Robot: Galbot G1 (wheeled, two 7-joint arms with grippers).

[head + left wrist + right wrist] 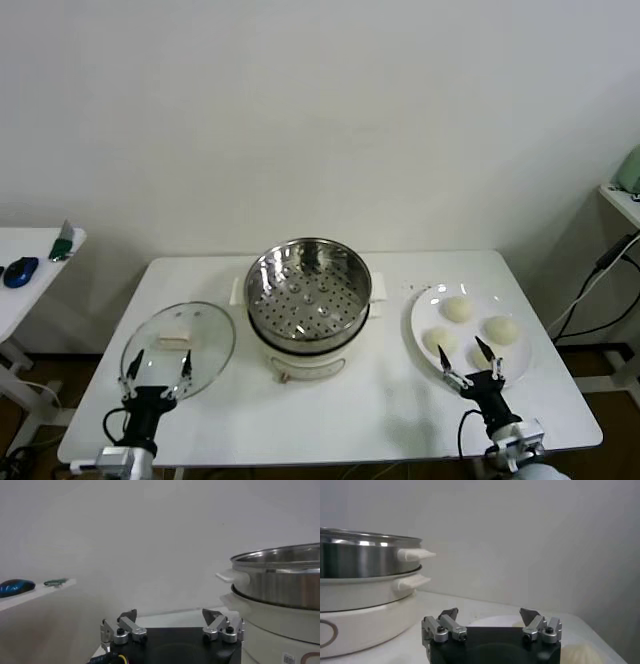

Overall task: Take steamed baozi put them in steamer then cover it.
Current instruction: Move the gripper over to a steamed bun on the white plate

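The steamer, a shiny perforated steel basket on a cream pot base, stands mid-table with nothing in it; it also shows as steamer and steamer. The clear glass cover lies flat to its left. Four baozi rest on a white plate to the right; one baozi shows in the right wrist view. My left gripper hangs open over the cover's near edge. My right gripper is open over the plate's near side.
A side table at the far left carries a blue mouse and a green object. A shelf and hanging cables sit at the right. The white table's front edge runs just before both grippers.
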